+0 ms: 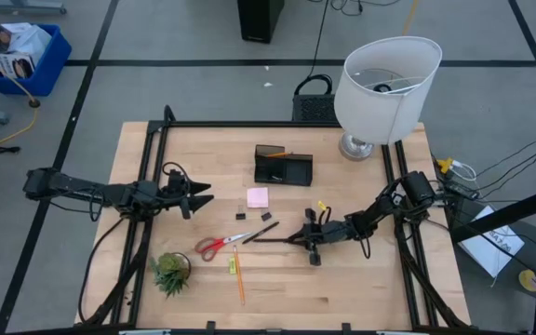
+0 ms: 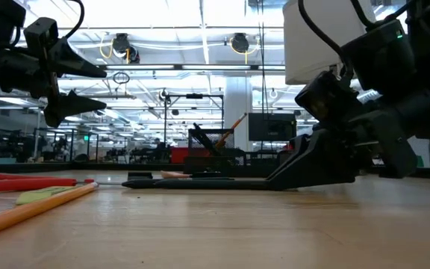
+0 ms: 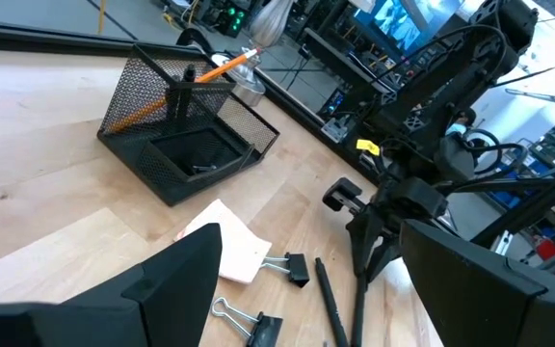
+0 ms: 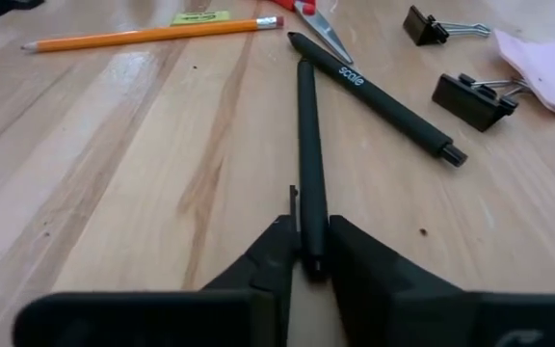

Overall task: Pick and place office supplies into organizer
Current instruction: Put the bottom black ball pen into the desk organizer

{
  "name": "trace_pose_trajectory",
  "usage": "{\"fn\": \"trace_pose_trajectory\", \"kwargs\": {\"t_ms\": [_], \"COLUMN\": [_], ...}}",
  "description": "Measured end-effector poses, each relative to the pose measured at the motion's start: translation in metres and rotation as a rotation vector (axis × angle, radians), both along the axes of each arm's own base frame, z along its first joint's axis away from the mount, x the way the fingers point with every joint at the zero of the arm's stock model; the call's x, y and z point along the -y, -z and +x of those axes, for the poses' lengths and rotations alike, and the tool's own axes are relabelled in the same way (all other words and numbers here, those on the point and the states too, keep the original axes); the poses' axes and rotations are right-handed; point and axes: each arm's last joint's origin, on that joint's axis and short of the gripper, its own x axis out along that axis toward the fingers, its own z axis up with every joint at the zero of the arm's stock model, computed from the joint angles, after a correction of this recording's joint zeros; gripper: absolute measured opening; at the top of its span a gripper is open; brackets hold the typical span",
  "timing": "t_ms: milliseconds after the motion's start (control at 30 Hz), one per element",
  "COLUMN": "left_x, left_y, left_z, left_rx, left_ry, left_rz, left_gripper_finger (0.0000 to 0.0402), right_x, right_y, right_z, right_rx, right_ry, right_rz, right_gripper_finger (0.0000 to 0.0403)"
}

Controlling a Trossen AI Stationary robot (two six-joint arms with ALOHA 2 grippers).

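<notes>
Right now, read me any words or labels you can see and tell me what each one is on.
"scale": white print on the loose black pen.
Yellow label by the pencil: print too blurred to read.
Nothing else readable.

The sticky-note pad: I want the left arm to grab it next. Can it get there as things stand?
Probably yes. The left gripper hangs open above the table, and the pink sticky-note pad lies just ahead of it with bare wood between. Two binder clips beside the pad could get nudged.
</notes>
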Motion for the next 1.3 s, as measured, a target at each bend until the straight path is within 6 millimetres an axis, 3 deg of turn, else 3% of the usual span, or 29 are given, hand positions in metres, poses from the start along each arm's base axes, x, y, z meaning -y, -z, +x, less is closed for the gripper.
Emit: {"fn": "trace_pose_trajectory", "kwargs": {"t_ms": [267,433,733,1033,1167,1300], "left_x": [0.000,0.000,0.000,0.000,0.000,0.000], "left_y": [0.000,0.000,0.000,0.000,0.000,0.000], "left_z": [0.000,0.000,0.000,0.000,0.000,0.000], "left_rx": [0.000,0.000,-0.001,-0.001,-0.001,0.000], "left_ry": [0.000,0.000,0.000,0.000,0.000,0.000], "left_rz": [0.000,0.001,0.001,0.003,0.002,0.000], "left_gripper_finger": [0.0324,0.0324,0.0324,0.0324,0.0324,0.0324], "right_x": [-0.001,-0.004,-0.002,0.007,0.024,0.044], "right_y": [-0.002,-0.013,-0.023,-0.067,-0.097,-0.122], "right_z": [0.001,0.005,0.007,0.005,0.000,-0.002], "right_rx": [0.032,0.148,0.219,0.298,0.319,0.221], "right_ry": [-0.011,-0.024,0.028,0.149,0.228,0.305], "right_rz": [0.017,0.056,0.004,-0.033,-0.073,-0.080], "right_gripper_finger": [0.0054,0.0048,0.0051,0.0044,0.0046,0.0045]}}
